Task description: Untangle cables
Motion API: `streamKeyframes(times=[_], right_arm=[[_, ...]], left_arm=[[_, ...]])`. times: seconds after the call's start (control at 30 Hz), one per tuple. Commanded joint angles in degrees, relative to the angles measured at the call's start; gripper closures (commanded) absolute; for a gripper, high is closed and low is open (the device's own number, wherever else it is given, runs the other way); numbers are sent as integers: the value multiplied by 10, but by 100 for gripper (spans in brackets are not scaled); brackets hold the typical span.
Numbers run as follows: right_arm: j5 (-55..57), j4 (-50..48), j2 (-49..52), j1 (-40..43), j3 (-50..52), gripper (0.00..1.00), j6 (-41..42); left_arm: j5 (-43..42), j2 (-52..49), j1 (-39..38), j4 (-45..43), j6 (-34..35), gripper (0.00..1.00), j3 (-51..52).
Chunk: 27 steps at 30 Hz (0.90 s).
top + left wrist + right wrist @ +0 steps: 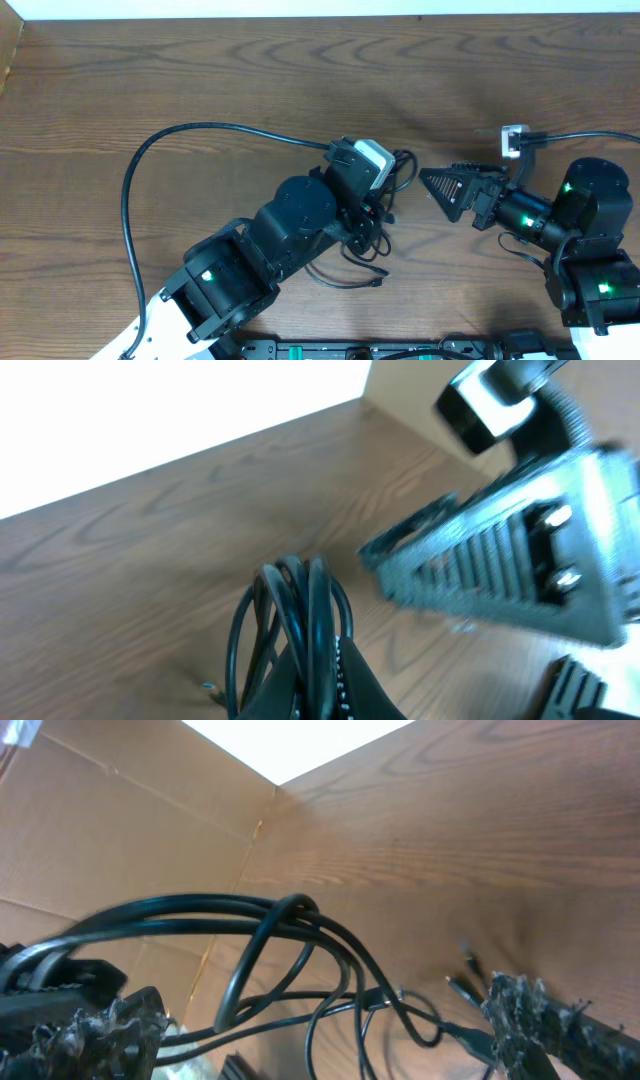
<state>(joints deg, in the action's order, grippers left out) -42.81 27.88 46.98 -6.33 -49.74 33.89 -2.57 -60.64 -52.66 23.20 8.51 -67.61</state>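
The cables (403,166) are thin glossy black cords bunched at the table's middle, and a loose strand (345,277) trails toward the front. My left gripper (386,197) is shut on the bundle; in the left wrist view several cords (305,610) rise in loops from between its closed jaws (320,665). A small black plug shows near the bundle. My right gripper (437,185) faces the bundle from the right, open. In the right wrist view the looped cords (290,920) hang between its spread fingers (535,1020), with small plug ends (462,988) on the table.
A thick black arm cable (130,185) arcs over the table's left half. Another arm cable with a white connector (513,140) runs in from the right. A cardboard wall (120,820) borders the wooden table (200,90).
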Motion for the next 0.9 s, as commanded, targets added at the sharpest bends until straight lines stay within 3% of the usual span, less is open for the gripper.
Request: streamKeyframes(times=[0.0, 0.47, 0.87], right_arm=[[24, 5, -2, -9, -1, 1, -4], [110, 111, 78, -10, -1, 1, -84], [112, 166, 134, -10, -1, 1, -176]], left_arm=[[-38, 8, -1, -19, -8, 92, -9], [-56, 10, -1, -54, -8, 93, -9], [-56, 10, -1, -126, -8, 93, -9]])
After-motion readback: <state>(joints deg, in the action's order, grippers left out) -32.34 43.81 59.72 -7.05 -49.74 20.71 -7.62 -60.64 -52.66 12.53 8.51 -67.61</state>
